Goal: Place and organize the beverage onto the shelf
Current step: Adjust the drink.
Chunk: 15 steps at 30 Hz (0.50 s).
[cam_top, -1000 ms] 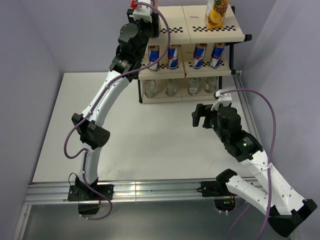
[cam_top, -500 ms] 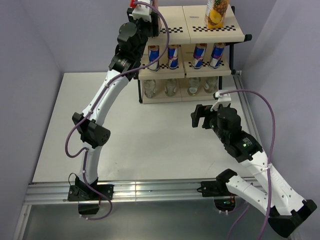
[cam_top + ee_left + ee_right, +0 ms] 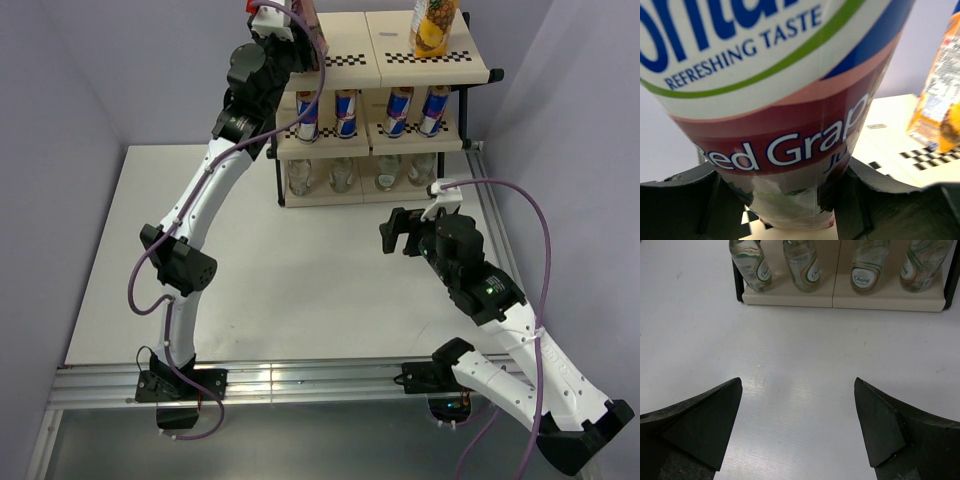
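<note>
Rig stock, as I see it on my feed:
- Left arm (image 3: 205, 190) and right arm (image 3: 515, 325): white tubular links.
- Rounded black joint housings (image 3: 186, 268).
- Purple cable (image 3: 547, 250), one looped along each arm.
- Matt black wedge-shaped fingers (image 3: 700, 425).
- Right forearm: small green dot (image 3: 490, 287), possibly a status light.

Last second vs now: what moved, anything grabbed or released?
The left end effector, still clamped on the purple grape carton, shifted slightly left at the shelf top tier, so more of the carton shows in the top view. The right end effector edged a little left, still open and empty. Yellow carton, cans and bottles stayed put.
</note>
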Motion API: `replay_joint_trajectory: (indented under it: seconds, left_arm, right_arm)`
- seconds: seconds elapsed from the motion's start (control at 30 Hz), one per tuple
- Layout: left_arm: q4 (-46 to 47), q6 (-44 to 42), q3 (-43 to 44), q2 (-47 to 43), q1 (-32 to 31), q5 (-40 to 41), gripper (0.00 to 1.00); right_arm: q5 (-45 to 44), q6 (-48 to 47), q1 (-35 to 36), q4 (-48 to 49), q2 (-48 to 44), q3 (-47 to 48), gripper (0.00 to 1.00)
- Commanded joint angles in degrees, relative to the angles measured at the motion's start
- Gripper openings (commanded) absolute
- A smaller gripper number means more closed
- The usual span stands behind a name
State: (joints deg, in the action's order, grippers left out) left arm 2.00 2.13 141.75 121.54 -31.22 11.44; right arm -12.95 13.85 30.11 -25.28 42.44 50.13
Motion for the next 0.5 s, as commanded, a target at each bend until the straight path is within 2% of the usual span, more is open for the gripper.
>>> replay_joint_trajectory:
  seconds: [0.0, 0.03, 0.13, 0.23, 0.47]
  left_arm:
    - [12.0, 8.3, 3.1, -6.1, -0.3, -5.5, 0.01]
    - [12.5, 8.8, 5.3, -5.7, -0.2, -6.3, 0.01]
    - [16.6, 10.9, 3.3, -7.4, -0.2, -7.7, 0.01]
    - [16.4, 12.8, 3.5, -10.2, -0.2, -10.9, 0.01]
    - [15.5, 17.9, 2.1, -16.5, -0.9, -24.7, 0.0]
  right_arm:
    - [1.6, 0.7, -0.3, 3.9, -0.2, 1.5, 1.0]
    - [2.4, 0.8, -0.3, 4.2, -0.1, 1.5, 1.0]
    - [2.8, 1.4, -0.3, 4.8, -0.3, 1.1, 1.0]
    - [2.8, 1.5, -0.3, 4.5, -0.2, 1.5, 1.0]
    - [0.6, 1.6, -0.3, 4.4, -1.1, 4.2, 1.0]
